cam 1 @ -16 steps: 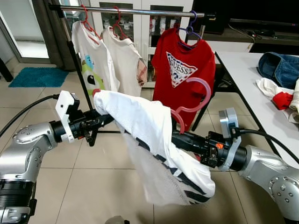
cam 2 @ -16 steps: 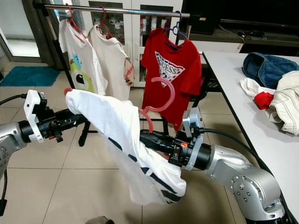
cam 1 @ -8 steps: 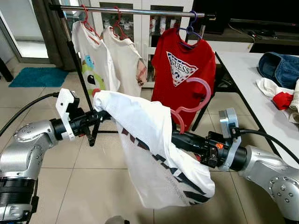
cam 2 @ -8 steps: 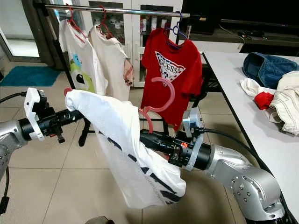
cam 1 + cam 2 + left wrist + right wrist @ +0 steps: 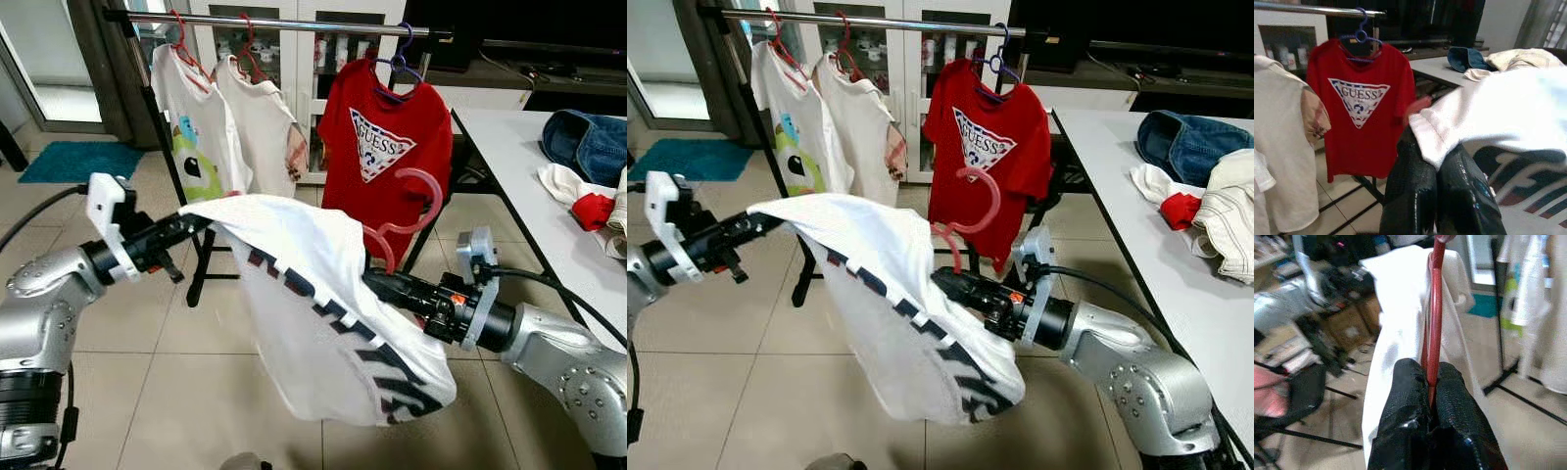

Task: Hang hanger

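A white T-shirt (image 5: 323, 304) with dark lettering hangs on a pink-red hanger (image 5: 416, 211), stretched between my two arms in front of the clothes rail (image 5: 284, 22). My left gripper (image 5: 191, 223) is shut on the shirt's left shoulder edge (image 5: 1440, 132). My right gripper (image 5: 384, 282) is shut on one sloping red arm of the hanger, beside its neck. The hook rises in front of the red T-shirt (image 5: 384, 157) on the rail. Most of the hanger's bar is hidden under the white cloth.
The rail carries two pale T-shirts (image 5: 230, 117) on red hangers and the red one on a purple hanger (image 5: 400, 59). Its black stand (image 5: 167, 166) is on the left. A white table (image 5: 534, 186) with piled clothes (image 5: 588, 147) lies to the right. Tiled floor lies below.
My left gripper has drawn the shirt's shoulder out to the left and slightly up, spreading the cloth flatter. The right gripper and hanger shifted a little right; the lettering now faces me.
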### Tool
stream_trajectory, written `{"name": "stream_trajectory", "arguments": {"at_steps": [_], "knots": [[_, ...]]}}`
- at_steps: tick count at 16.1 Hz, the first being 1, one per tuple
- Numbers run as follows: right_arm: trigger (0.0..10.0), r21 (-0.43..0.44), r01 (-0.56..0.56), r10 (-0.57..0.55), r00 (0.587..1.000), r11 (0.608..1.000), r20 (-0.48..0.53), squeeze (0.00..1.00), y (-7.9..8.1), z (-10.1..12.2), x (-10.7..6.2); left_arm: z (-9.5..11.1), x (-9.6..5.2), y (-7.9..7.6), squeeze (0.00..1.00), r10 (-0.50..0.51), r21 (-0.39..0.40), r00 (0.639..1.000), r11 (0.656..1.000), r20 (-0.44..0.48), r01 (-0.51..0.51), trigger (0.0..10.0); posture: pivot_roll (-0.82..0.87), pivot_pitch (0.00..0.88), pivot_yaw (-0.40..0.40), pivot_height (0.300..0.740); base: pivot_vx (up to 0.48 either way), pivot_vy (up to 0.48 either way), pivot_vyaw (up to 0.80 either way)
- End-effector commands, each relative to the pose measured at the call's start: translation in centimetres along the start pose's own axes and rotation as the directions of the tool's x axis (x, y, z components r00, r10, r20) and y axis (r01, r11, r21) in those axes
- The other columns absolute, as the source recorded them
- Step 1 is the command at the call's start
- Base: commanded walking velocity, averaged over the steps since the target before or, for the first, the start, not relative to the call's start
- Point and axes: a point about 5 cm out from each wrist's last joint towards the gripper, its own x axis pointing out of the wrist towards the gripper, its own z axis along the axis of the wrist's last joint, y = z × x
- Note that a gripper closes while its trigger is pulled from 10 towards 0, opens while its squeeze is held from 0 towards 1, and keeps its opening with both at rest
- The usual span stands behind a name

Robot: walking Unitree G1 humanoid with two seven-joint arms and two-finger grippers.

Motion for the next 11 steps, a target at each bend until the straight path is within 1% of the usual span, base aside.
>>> {"name": "stream_trajectory", "arguments": {"at_steps": [1,2,4,5,6,8,9,10,11], "knots": [[10.0,-0.040,0.028,-0.029,0.999,0.999,-0.014,0.00,-0.4,0.3,0.0,1.7,-0.2,0.3,0.00,-0.001,0.047,0.999,0.999,0.033,-0.001,0.0,-0.04,0.000,0.005,0.740,0.000,0.000,0.00],[10.0,-0.054,0.056,-0.058,0.998,0.997,-0.036,0.00,-0.8,0.0,0.1,1.8,-0.3,0.2,0.00,-0.020,0.062,1.000,0.998,0.010,0.019,0.0,-0.03,0.000,0.003,0.740,0.000,0.000,0.00],[10.0,-0.065,0.054,-0.057,0.997,0.996,-0.047,0.00,-0.8,-0.1,0.1,2.1,-0.3,0.5,0.00,0.001,0.095,1.000,0.995,0.001,-0.001,0.0,-0.03,0.000,0.002,0.740,0.000,0.000,0.00],[10.0,-0.067,0.033,-0.037,0.998,0.997,-0.055,0.00,-0.6,-0.2,0.1,2.3,0.0,1.1,0.00,0.058,0.136,0.998,0.989,0.010,-0.059,0.0,-0.03,0.000,0.003,0.740,0.000,0.000,0.00],[10.0,-0.067,0.002,-0.007,0.998,0.998,-0.066,0.00,-0.2,-0.4,0.1,2.7,0.3,1.8,0.00,0.131,0.181,0.990,0.974,0.048,-0.137,0.0,-0.03,0.000,0.005,0.740,0.000,0.000,0.00],[10.0,-0.067,-0.028,0.023,0.997,0.997,-0.080,0.00,0.2,-0.7,-0.1,3.2,0.2,3.1,0.00,0.261,0.226,0.958,0.932,0.118,-0.282,0.0,-0.03,0.000,0.005,0.740,0.000,0.000,0.00],[10.0,-0.067,-0.031,0.026,0.996,0.997,-0.080,0.00,0.3,-0.7,-0.1,3.4,0.1,3.5,0.00,0.302,0.239,0.943,0.914,0.139,-0.327,0.0,-0.04,0.000,0.011,0.740,0.000,0.000,0.00],[10.0,-0.067,-0.030,0.025,0.997,0.997,-0.077,0.00,0.3,-0.7,-0.2,3.3,0.1,3.6,0.00,0.315,0.239,0.938,0.909,0.142,-0.342,0.0,-0.04,0.000,0.013,0.740,0.000,0.000,0.00],[10.0,-0.064,-0.029,0.024,0.997,0.998,-0.069,0.00,0.3,-0.6,-0.2,2.8,0.0,3.8,0.00,0.337,0.245,0.934,0.902,0.116,-0.356,0.0,-0.04,0.000,0.014,0.740,0.000,0.000,0.00]]}}
